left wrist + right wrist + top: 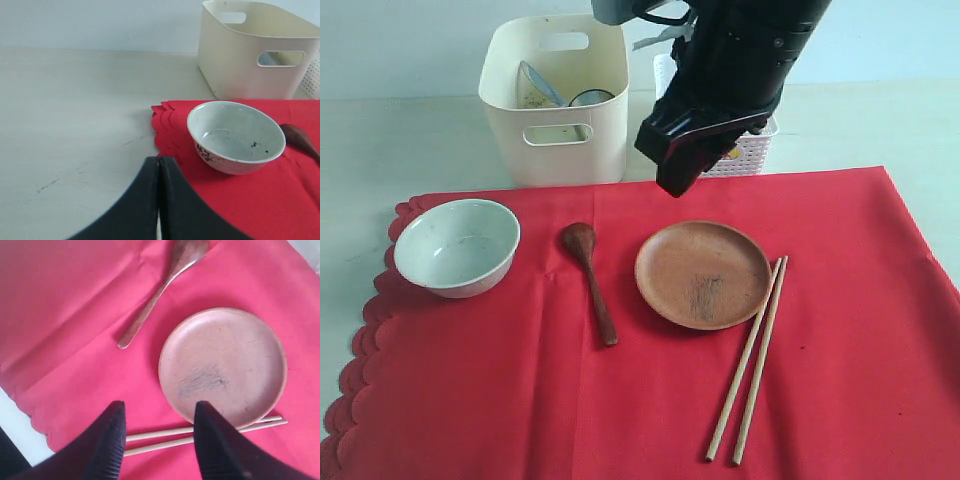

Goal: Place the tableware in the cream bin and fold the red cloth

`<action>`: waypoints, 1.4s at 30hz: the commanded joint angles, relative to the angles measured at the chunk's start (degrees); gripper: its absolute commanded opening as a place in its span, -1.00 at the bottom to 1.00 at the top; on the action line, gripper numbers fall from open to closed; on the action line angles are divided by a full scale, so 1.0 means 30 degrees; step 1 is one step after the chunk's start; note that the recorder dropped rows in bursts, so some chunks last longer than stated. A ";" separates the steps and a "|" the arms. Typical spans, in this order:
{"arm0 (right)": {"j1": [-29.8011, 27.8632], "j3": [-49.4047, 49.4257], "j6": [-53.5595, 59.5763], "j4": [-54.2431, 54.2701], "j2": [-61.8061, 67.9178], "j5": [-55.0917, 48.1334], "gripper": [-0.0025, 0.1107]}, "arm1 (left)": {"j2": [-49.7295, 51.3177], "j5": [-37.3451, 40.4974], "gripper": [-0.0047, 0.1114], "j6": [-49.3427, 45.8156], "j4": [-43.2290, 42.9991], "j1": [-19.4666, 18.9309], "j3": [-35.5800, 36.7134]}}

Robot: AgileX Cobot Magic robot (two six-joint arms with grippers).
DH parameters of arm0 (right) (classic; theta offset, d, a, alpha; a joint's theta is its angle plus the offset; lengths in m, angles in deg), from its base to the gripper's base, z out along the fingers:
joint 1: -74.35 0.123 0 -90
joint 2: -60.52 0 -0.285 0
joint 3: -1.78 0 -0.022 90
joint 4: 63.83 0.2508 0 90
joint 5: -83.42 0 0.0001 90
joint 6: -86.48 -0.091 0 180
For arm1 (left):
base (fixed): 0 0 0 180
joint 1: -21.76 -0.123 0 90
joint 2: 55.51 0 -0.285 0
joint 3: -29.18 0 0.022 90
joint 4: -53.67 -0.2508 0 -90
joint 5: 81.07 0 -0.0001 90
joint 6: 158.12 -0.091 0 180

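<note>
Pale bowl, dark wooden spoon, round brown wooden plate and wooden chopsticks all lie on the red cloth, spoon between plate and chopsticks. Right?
Not quite. The exterior view shows the dark wooden spoon between the pale white-green bowl and the round brown wooden plate; the wooden chopsticks lie on the plate's other side. All four are on the red cloth.

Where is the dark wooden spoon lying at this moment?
In the exterior view the dark wooden spoon lies on the red cloth, left of centre, between the pale bowl on its left and the round wooden plate on its right.
</note>
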 commanded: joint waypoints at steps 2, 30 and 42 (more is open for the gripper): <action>0.0010 0.1181 0.0420 -0.0080 -0.0907 0.0050 -0.19 | -0.0103 -0.0170 -0.92 0.0118 0.0106 -0.0032 0.0047; 0.0010 1.0337 -0.6227 0.0137 -0.1611 0.4044 -0.19 | -0.0103 -0.0170 -0.92 0.0122 0.0106 -0.0032 0.0047; 0.0010 1.0337 -1.0914 0.0291 -0.1447 0.6408 -0.10 | -0.0103 -0.0170 -0.92 0.0114 0.0106 0.0352 0.0047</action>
